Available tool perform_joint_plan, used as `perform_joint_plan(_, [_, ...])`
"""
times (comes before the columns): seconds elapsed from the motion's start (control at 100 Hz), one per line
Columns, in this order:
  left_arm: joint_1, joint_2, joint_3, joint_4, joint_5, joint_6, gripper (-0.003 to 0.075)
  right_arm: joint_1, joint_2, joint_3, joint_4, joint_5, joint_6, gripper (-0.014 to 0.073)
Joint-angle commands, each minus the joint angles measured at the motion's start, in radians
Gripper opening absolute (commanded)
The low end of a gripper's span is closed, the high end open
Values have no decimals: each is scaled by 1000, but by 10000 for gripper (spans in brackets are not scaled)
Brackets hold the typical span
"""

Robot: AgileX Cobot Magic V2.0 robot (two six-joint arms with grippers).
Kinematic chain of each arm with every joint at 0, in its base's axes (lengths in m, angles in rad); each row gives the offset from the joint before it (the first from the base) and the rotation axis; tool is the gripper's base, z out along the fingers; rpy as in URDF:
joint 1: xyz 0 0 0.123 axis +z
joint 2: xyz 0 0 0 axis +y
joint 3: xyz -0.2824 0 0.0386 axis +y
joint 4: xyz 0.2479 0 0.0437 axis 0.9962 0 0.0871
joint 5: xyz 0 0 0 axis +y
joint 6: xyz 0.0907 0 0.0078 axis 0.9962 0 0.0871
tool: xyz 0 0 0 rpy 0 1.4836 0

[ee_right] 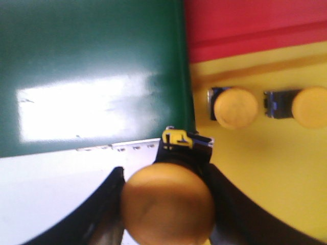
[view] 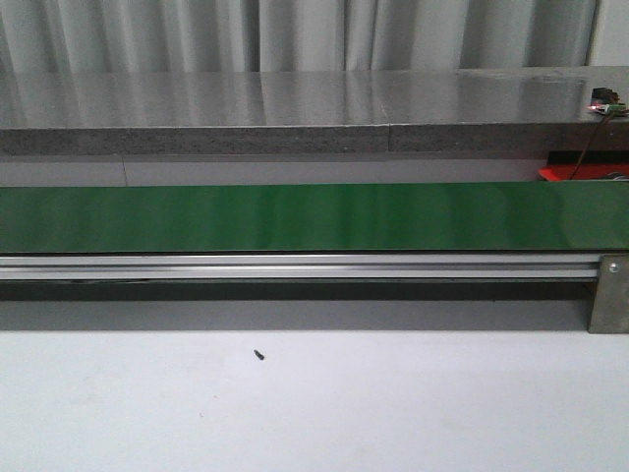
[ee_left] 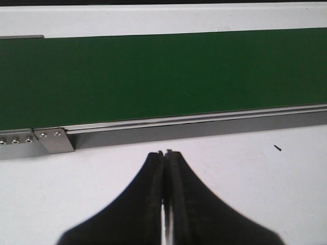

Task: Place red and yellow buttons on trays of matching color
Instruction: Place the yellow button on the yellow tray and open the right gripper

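In the right wrist view my right gripper is shut on a yellow button with a black base, held at the end of the green belt beside the yellow tray. Two more yellow buttons lie on that tray. The red tray lies just beyond it, and a corner of the red tray shows at the far right of the front view. My left gripper is shut and holds nothing, over the white table just before the belt. No red button is in view.
The green conveyor belt crosses the whole front view on an aluminium rail, with a metal bracket at its right end. A grey stone ledge runs behind it. A small dark speck lies on the white table.
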Motion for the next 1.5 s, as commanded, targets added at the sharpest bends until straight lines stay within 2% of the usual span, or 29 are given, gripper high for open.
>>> perform_joint_plan(0.0, [-6,-1,-25,-27,-62,-5,-20,-27,-74,41,-8,-45,-26,162])
perform_joint_plan(0.26, [-6,-1,-25,-27,-62,-5,-20,-84,-125,272,-3,-196,-26,162])
perform_joint_plan(0.48, [-6,-1,-25,-27,-62,-5,-20,-137,-124,389,-2,-325,-26,162])
perform_joint_plan(0.7, [-6,-1,-25,-27,-62,-5,-20,-209,-122,413,3,-353,-30,162])
perform_joint_plan(0.99, [-6,-1,-25,-27,-62,-5,-20,-210,-119,445,24,-428,-39,162])
perform_joint_plan(1.23, [-6,-1,-25,-27,-62,-5,-20,-210,-67,445,96,-425,-94,162])
perform_joint_plan(1.49, [-6,-1,-25,-27,-62,-5,-20,-210,-52,445,97,-434,-95,178])
